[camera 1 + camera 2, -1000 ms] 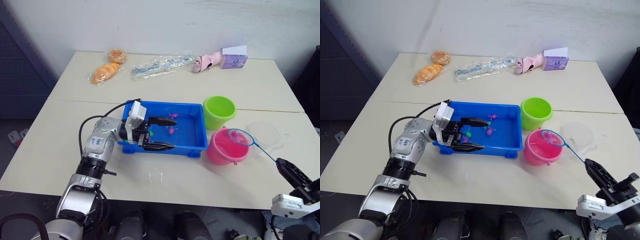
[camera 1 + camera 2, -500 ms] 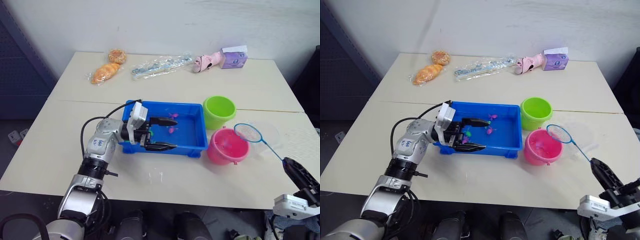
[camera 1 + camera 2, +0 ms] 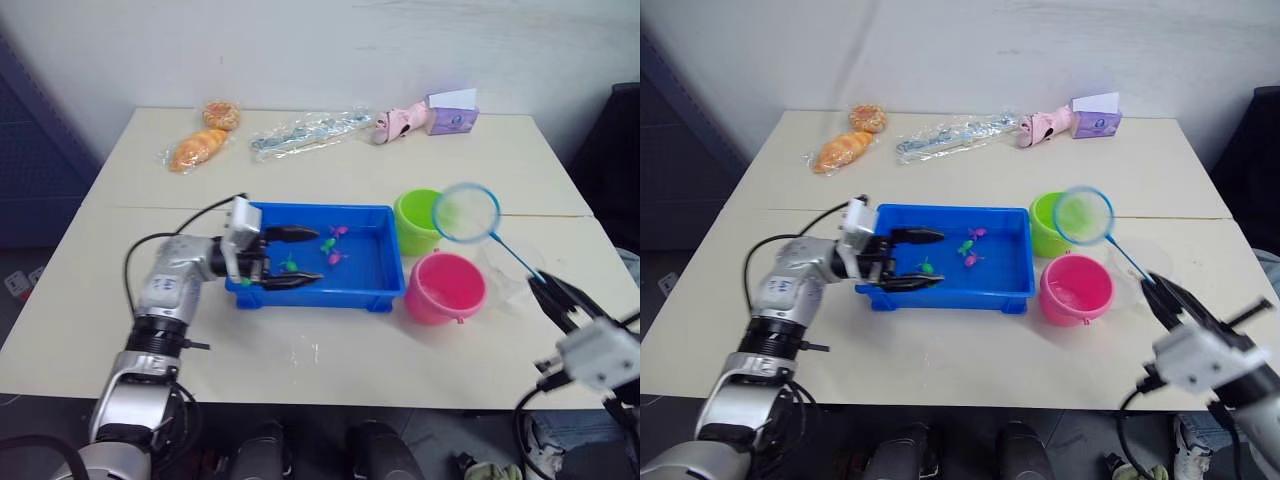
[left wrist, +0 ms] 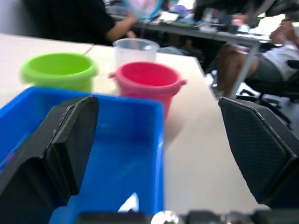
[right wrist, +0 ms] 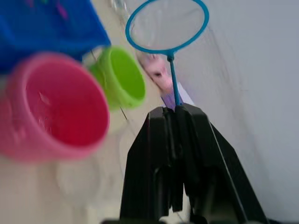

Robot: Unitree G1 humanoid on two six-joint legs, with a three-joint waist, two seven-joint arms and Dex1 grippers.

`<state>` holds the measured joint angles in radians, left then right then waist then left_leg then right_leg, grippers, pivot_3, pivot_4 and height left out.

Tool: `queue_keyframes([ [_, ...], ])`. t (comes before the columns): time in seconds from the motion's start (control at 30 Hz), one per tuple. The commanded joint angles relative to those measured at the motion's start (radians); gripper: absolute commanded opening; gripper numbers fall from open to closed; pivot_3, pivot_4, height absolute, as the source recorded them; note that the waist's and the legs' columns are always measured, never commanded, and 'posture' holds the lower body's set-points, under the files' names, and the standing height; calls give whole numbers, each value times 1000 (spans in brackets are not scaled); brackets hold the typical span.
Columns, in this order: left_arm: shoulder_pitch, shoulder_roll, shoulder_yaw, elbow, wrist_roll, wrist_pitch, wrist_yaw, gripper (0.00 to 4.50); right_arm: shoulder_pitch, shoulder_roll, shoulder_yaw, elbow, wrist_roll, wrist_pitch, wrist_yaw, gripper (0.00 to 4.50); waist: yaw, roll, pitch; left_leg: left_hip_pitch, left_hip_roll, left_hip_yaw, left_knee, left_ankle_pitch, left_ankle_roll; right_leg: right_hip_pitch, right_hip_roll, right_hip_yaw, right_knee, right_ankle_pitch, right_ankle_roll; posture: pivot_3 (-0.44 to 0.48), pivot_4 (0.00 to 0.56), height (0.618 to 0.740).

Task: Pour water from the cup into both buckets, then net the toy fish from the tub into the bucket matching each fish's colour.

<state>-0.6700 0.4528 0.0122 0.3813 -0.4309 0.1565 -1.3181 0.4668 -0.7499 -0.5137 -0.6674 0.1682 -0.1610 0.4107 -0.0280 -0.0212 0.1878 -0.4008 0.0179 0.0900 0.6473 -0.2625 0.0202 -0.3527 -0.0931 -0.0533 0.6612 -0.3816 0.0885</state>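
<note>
Two end effectors show: the left (image 3: 297, 258) gapes wide over the tub's (image 3: 372, 292) near-left corner, partly hiding the small fish (image 3: 329, 245) inside, while the right (image 5: 176, 110) is clenched on the net (image 3: 466, 213), its hoop raised and overlapping the green bucket (image 3: 412, 218) beside the pink one (image 3: 445, 287).

The left arm is stretched forward with its elbow bent, and the left gripper (image 3: 292, 257) is held level with its two black fingers spread wide apart, one above the other in the head views. The right arm is drawn back low at the right, its wrist angled up and inward. The right gripper (image 5: 174, 116) is closed, its fingers (image 5: 154, 140) pressed together on the net (image 5: 167, 24) handle.
</note>
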Motion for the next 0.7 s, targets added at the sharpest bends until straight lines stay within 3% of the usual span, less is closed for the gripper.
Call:
queue_keyframes([
  [0.03, 24, 79, 63, 37, -2, -30, -18, 4428, -161, -90, 74, -79, 218, 283, 51, 0, 4, 0, 0, 0, 0, -1, 0, 0, 0, 1, 0, -1, 0, 0, 0, 0, 150, 740],
  [0.2, 31, 185, 116, 146, 28, -111, -5, 4428, -426, -209, 290, -68, 288, 683, 55, 0, 2, -1, 0, -2, -1, -1, 1, -1, 3, -1, -2, -1, -1, 0, 0, 0, 150, 740],
  [0.43, 74, 183, 131, 94, 23, -99, 35, 4428, -691, -209, 573, 23, 157, 978, 27, 0, 22, -1, 0, -6, -4, -2, 2, -2, 4, -3, -6, -2, -1, 0, 0, 0, 150, 740],
  [0.7, 127, 165, 128, 10, 14, -72, 68, 4428, -865, -191, 705, 83, 64, 1104, 48, 0, 19, -1, 0, -6, -4, -1, 1, -2, 4, -5, -5, -2, 0, 0, 0, 0, 150, 740],
])
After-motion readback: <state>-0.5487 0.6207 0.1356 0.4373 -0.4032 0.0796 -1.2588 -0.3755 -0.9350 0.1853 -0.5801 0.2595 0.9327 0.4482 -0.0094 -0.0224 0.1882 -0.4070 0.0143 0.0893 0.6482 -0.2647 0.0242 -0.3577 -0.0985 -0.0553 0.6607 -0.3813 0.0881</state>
